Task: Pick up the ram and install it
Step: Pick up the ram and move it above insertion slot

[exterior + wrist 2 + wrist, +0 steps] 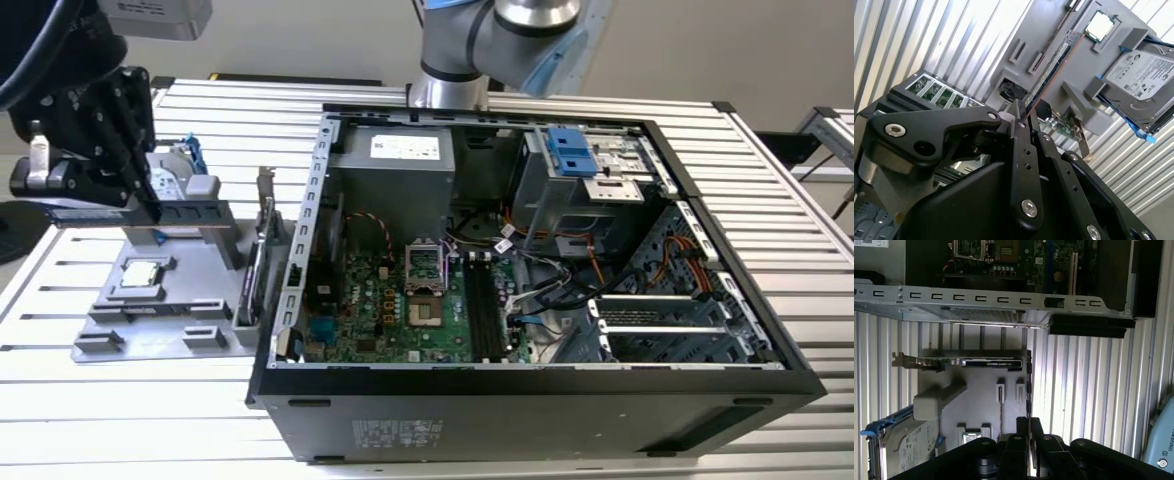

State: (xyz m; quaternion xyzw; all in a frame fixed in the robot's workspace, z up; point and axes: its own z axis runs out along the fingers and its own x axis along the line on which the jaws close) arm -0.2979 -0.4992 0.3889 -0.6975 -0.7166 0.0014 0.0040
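Above the grey fixture [100, 325] beside the computer case [534, 400], the ram [1050, 67] is held on edge. Your tool [1029, 111] grips it around its middle. Keep it centred and square to the stick.

lab-ish test bench | opened PC case [534, 400] laid on slatted aluminium table [134, 400] | parts kept in grey fixture tray [160, 330]

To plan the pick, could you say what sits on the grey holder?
A processor, a hard drive and an upright card; the gripper covers the rest.
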